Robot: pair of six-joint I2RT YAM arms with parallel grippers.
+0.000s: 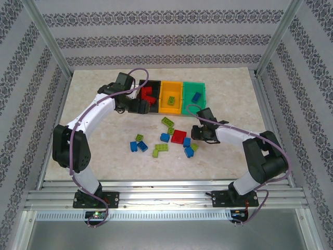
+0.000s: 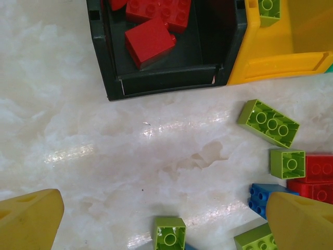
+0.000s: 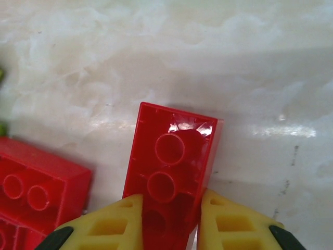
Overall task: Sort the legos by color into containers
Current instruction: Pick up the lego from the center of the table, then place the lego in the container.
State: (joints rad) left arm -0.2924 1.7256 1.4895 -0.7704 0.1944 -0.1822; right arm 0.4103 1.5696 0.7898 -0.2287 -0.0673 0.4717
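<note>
Legos lie scattered on the marble-patterned table, the colour sort judged well short of half done. Red bricks sit in the black bin, a lime brick in the orange bin, and a blue brick in the green bin. The right gripper clamps a long red brick low over the table. The left gripper hangs empty before the black bin, jaws spread wide. Roughly ten loose pieces are left to sort.
</note>
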